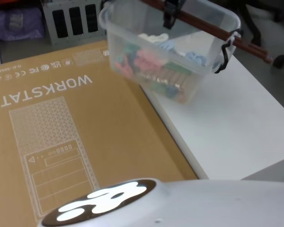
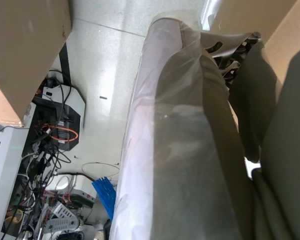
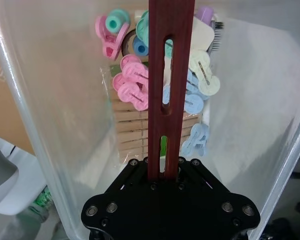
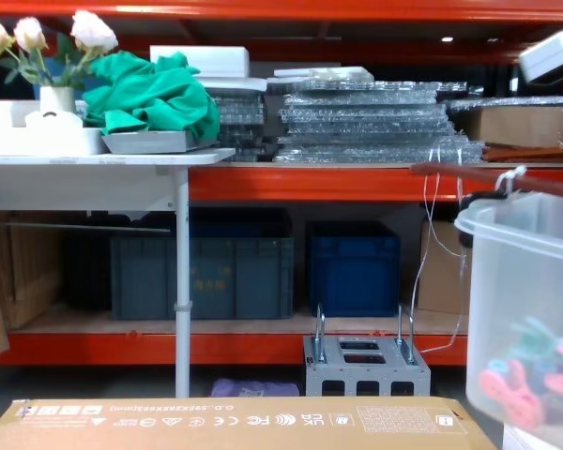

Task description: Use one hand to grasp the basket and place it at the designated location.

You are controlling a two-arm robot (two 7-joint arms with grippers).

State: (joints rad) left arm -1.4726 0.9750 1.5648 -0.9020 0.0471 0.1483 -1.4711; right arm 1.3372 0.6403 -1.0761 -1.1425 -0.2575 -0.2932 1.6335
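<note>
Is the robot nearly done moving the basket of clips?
About halfway. Done: the right gripper is shut on the basket's handle. In hand: the basket looks lifted, hanging tilted by the white table's edge. Left: setting it down and letting go; I can't tell where the spot is.
</note>
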